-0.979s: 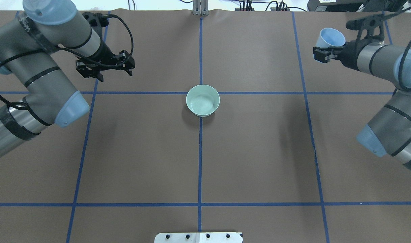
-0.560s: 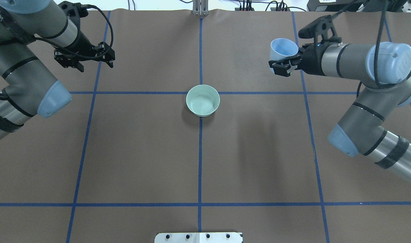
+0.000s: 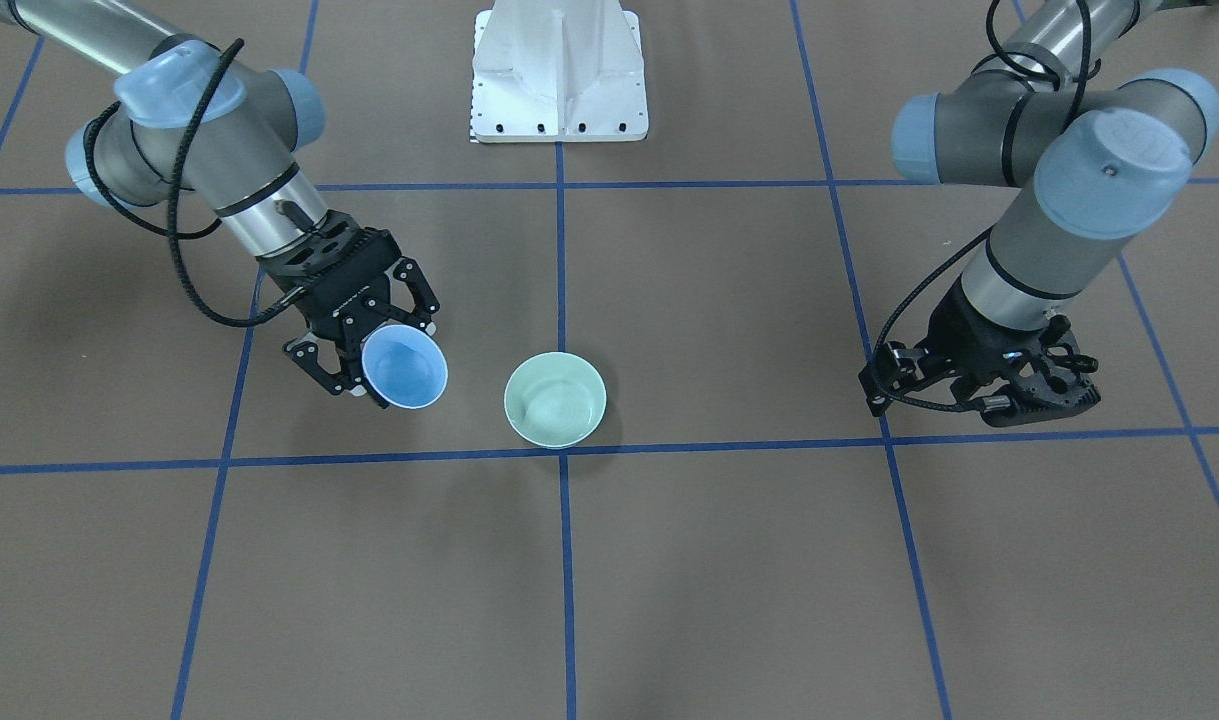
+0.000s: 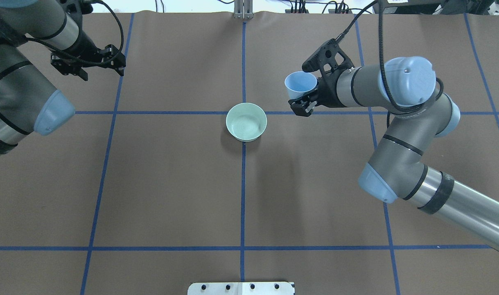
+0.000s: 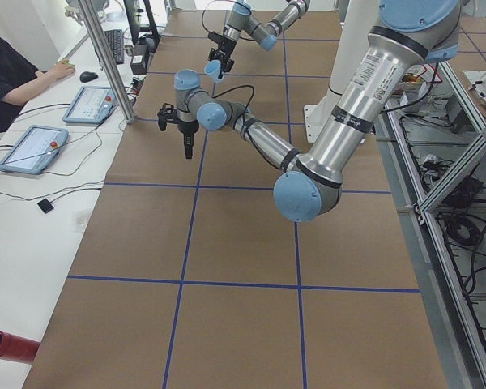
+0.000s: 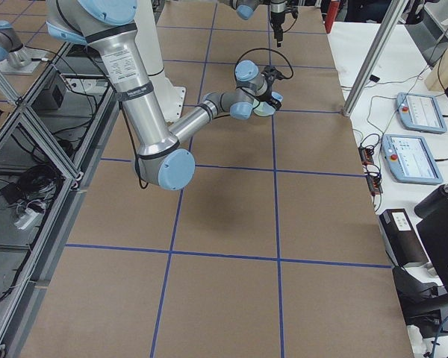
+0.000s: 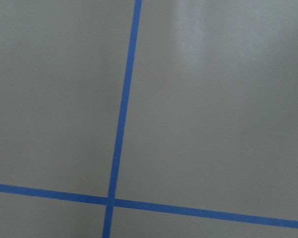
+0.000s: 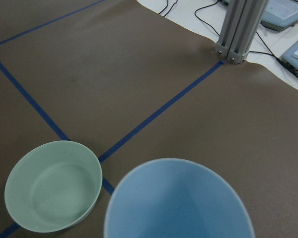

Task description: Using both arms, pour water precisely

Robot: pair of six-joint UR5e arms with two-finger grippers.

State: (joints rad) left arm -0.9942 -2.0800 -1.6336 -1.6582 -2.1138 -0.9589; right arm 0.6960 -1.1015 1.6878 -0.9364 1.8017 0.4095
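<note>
On the bench (image 4: 171,184): bowl (image 4: 246,122) at centre.
Right claw (image 4: 302,103): holding cup (image 4: 300,84), near bowl at 2 o'clock.
Left claw (image 4: 103,75): wide, well apart at 10 o'clock.
Water: cannot tell whether in cup or bowl.

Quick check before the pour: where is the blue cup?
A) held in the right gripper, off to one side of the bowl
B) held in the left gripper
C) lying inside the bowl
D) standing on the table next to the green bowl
A: the right gripper is clamped on the blue cup, which is beside the green bowl and not over it, and the left gripper is empty.
</note>
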